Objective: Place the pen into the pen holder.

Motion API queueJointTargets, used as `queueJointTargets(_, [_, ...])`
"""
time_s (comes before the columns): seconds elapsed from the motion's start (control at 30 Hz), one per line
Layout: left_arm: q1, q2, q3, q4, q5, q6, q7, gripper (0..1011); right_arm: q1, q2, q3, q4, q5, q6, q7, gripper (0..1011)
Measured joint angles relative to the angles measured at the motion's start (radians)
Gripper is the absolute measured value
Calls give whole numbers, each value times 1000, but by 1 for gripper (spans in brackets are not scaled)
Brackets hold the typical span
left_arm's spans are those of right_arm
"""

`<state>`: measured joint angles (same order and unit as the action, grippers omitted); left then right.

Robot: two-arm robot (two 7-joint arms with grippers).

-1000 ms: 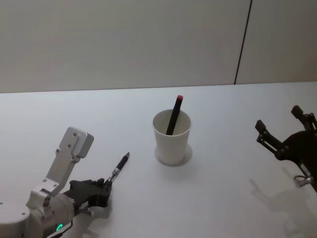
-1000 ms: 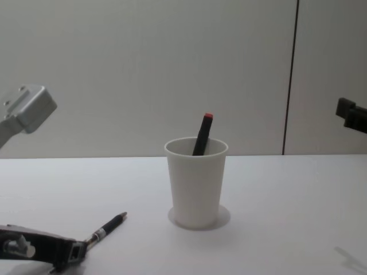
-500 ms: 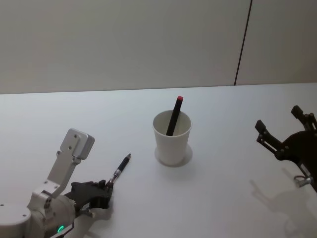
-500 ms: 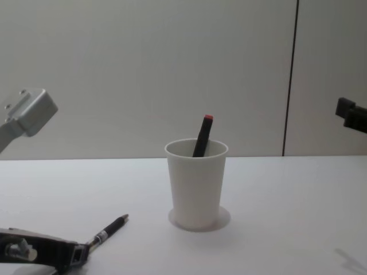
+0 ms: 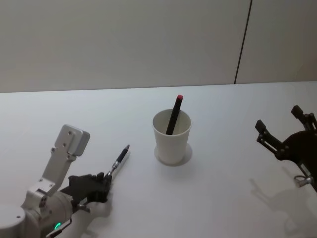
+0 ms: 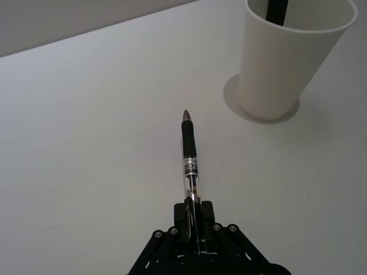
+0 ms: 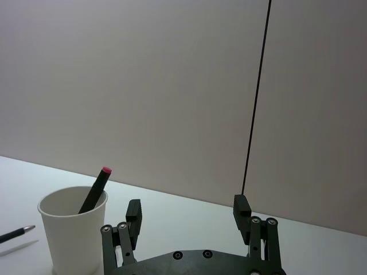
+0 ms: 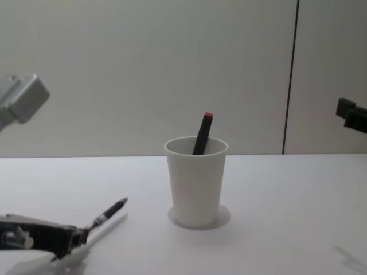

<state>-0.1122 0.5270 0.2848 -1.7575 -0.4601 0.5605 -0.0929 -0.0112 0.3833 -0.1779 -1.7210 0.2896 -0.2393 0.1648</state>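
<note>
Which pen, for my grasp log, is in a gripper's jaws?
The black-grip pen, clamped in the left gripper; the red-topped pen stands in the cup.

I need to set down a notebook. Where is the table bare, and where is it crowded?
Bare: the table between the paper cup and the right end effector, and the strip behind the cup to the wall. Crowded: left of the cup, where the left end effector holds the pen.

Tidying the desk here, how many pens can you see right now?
2. One pen is held at its back end by the left gripper, left of the pen holder; a red-tipped pen stands leaning inside it. Shorter ones could hide inside.
</note>
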Motion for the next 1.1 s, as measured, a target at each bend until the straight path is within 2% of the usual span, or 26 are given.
queueJointTargets(0.43, [24,41,-27,-40,2,-97,-26,169,0,0,0,0,0,0,0,1002])
queueJointTargets(0.6, [36,64,-39,-52,0,-138,-53,170,0,0,0,0,0,0,0,1002])
queueJointTargets(0.77, [54,98,-58,-63,-12,-203,-97,169,0,0,0,0,0,0,0,1002])
queueJointTargets(0.83, [55,100,-59,-64,-14,-210,-103,169,0,0,0,0,0,0,0,1002])
queueJointTargets(1.0, [75,130,-75,-71,-30,-280,-150,169,0,0,0,0,0,0,0,1002])
queueJointTargets(1.1, [81,139,-79,-73,-35,-302,-167,169,0,0,0,0,0,0,0,1002])
